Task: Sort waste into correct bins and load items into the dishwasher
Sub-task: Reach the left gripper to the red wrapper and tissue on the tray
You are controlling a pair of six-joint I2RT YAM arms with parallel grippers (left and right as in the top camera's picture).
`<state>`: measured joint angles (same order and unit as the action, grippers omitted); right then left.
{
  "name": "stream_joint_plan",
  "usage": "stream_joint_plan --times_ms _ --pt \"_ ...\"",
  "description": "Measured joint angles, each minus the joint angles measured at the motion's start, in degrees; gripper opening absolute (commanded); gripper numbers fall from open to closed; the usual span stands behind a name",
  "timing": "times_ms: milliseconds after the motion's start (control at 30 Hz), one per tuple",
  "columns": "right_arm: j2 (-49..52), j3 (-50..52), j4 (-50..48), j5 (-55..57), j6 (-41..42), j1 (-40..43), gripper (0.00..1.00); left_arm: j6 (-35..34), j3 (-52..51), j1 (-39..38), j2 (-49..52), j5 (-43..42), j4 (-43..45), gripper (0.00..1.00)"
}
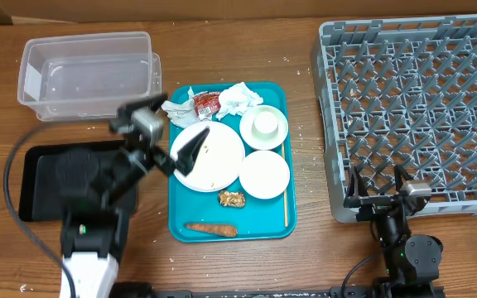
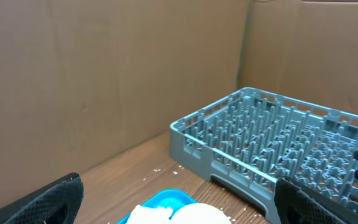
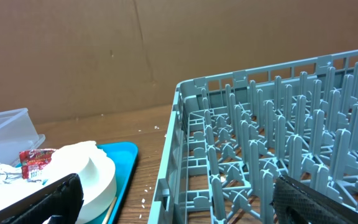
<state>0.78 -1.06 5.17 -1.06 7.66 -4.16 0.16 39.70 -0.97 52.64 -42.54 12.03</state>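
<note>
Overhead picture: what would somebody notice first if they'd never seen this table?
Probably the bright teal tray in the middle, crowded with white dishes, crumpled rubbish and a carrot near its bottom edge. Next comes the big grey dish rack on the right. The left gripper hangs open over the largest plate.

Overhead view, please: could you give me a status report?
Left pincer open over round white plate. Right pincer open at grey plastic dish rack edge. Rack empty.
</note>
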Motion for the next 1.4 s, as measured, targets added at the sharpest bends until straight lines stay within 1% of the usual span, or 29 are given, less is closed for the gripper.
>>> stream_joint_plan --times_ms 133,200,300,400,433,467,533,600,700,867,1000,1133,1200,1300,1400 --pt "0.0 0.0 0.0 0.0 0.0 0.0 1.0 -0.5 5.0 0.0 7.0 -6.1 1.1 1.0" --pt "0.0 0.0 0.0 0.0 0.0 0.0 1.0 -1.0 7.8 0.0 10.1 -9.3 -1.3 1.0" --pt "0.0 0.0 0.0 0.0 0.0 0.0 1.0 -1.8 13.1 0.0 14.1 -11.8 -11.6 1.0" --pt "0.0 0.0 0.0 0.0 0.0 0.0 1.0 -0.6 20.9 0.0 19.2 -12.7 -29.1 1.0" --pt "0.0 0.0 0.0 0.0 0.0 0.0 1.0 -0.1 22.9 -0.1 20.5 -12.3 -32.7 1.0" --pt "0.0 0.0 0.0 0.0 0.0 0.0 1.0 0.7 26.2 -0.2 22.4 -11.3 -39.3 1.0" --pt "0.0 0.0 0.0 0.0 0.0 0.0 1.0 2.1 32.2 -0.8 25.7 -7.7 -48.9 1.0" --pt "0.0 0.0 0.0 0.0 0.0 0.0 1.0 3.3 37.4 -1.7 28.4 -3.1 -53.6 1.0" --pt "0.0 0.0 0.0 0.0 0.0 0.0 1.0 4.3 41.5 -3.2 30.2 1.9 -53.5 1.0" --pt "0.0 0.0 0.0 0.0 0.0 0.0 1.0 4.7 42.5 -4.1 30.3 6.4 -52.3 1.0" --pt "0.0 0.0 0.0 0.0 0.0 0.0 1.0 4.7 42.6 -6.3 30.3 14.7 -54.8 1.0" --pt "0.0 0.0 0.0 0.0 0.0 0.0 1.0 4.8 44.2 -11.1 31.3 27.1 -60.0 1.0" --pt "0.0 0.0 0.0 0.0 0.0 0.0 1.0 4.8 46.7 -13.4 33.0 32.4 -63.4 1.0" --pt "0.0 0.0 0.0 0.0 0.0 0.0 1.0 4.8 51.8 -14.7 37.1 37.3 -68.8 1.0" --pt "0.0 0.0 0.0 0.0 0.0 0.0 1.0 5.0 57.1 -14.7 42.3 40.0 -73.9 1.0"
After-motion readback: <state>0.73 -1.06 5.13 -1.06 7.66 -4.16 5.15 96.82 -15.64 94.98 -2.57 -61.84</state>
